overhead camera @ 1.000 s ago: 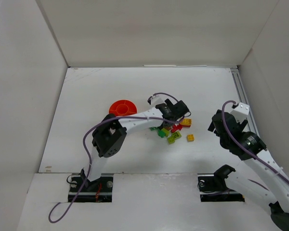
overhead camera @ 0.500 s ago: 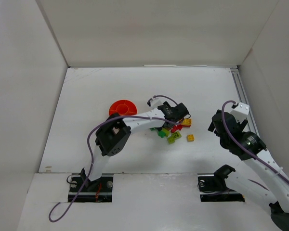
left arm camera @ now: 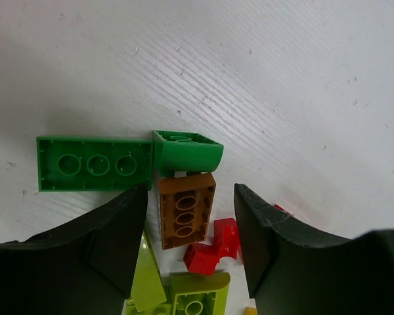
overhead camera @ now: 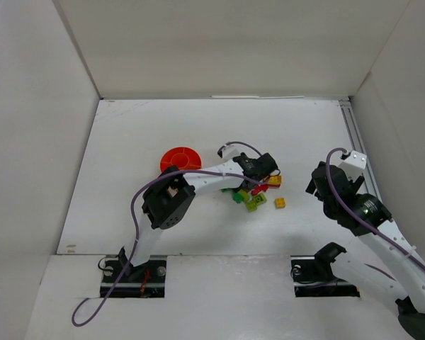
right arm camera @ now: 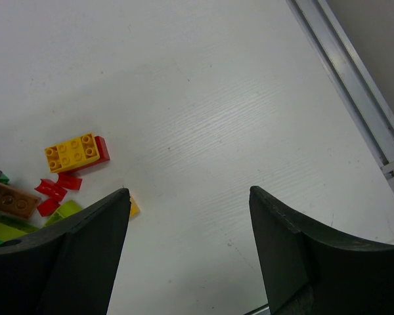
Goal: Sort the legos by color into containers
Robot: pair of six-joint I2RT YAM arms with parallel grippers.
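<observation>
Nearest, our right gripper [right arm camera: 189, 195] hangs spread over the table [right arm camera: 203, 98], well apart from the legos [overhead camera: 255, 197]. Our left gripper [left arm camera: 190, 193], spread too, straddles a brown brick [left arm camera: 186, 211] beside green ones [left arm camera: 95, 164]; the bowl [overhead camera: 180, 157] sits beyond, further left.

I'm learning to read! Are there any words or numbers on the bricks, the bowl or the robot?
No text can be read in any view.
Yellow plastic brick: studs too small to show lettering.
Brown-orange plastic brick and long green plastic brick: undersides up, only round tubes, no writing.
Round orange-red plastic bowl: no label visible.
</observation>
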